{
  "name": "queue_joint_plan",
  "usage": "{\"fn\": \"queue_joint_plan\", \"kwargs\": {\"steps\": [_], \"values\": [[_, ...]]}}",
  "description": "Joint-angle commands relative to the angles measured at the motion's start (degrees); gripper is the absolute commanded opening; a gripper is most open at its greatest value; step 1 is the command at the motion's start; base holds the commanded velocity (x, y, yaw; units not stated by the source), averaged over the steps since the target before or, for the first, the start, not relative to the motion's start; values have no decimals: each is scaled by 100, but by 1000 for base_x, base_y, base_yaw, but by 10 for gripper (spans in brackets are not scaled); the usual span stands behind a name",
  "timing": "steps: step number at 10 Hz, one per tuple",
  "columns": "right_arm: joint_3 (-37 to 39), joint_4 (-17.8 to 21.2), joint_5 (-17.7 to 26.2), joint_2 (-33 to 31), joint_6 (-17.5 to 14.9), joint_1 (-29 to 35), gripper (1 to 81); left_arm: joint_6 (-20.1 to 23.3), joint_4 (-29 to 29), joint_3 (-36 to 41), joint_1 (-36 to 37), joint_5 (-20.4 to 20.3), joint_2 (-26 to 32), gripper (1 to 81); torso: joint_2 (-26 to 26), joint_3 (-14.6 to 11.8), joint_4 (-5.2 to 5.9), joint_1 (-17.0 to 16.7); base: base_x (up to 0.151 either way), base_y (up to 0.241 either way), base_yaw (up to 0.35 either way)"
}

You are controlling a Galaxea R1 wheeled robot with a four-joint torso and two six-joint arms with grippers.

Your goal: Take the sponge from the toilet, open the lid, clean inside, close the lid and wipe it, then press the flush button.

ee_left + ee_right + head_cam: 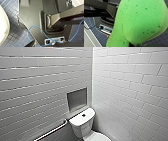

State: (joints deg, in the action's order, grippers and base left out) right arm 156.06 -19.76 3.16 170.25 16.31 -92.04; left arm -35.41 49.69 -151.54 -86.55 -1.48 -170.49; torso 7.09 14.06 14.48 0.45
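Your right jaws look clamped on the sponge [140, 22], which hangs right in front of that wrist camera over the blue tiled floor [97, 36]. Left jaws: can't tell if they're apart or together. A blue cable [37, 28] loops across the robot's base there. Ahead, the toilet [83, 124] sits in the corner, flush button [83, 115] on the tank, grab bar [52, 130] beside it, wall niche [76, 98] above.
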Motion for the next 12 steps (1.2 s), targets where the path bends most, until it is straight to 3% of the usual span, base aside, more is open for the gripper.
{"fn": "queue_joint_plan", "kwargs": {"steps": [1,12], "values": [[89,3142,195,134,-3000,260,10,8,-301,-234,204,253,-56,811,0,0,0,0,0,0,0],[134,3233,291,275,-2923,321,10,-1,-319,-297,249,218,-91,811,0,0,0,0,0,0,0]]}}
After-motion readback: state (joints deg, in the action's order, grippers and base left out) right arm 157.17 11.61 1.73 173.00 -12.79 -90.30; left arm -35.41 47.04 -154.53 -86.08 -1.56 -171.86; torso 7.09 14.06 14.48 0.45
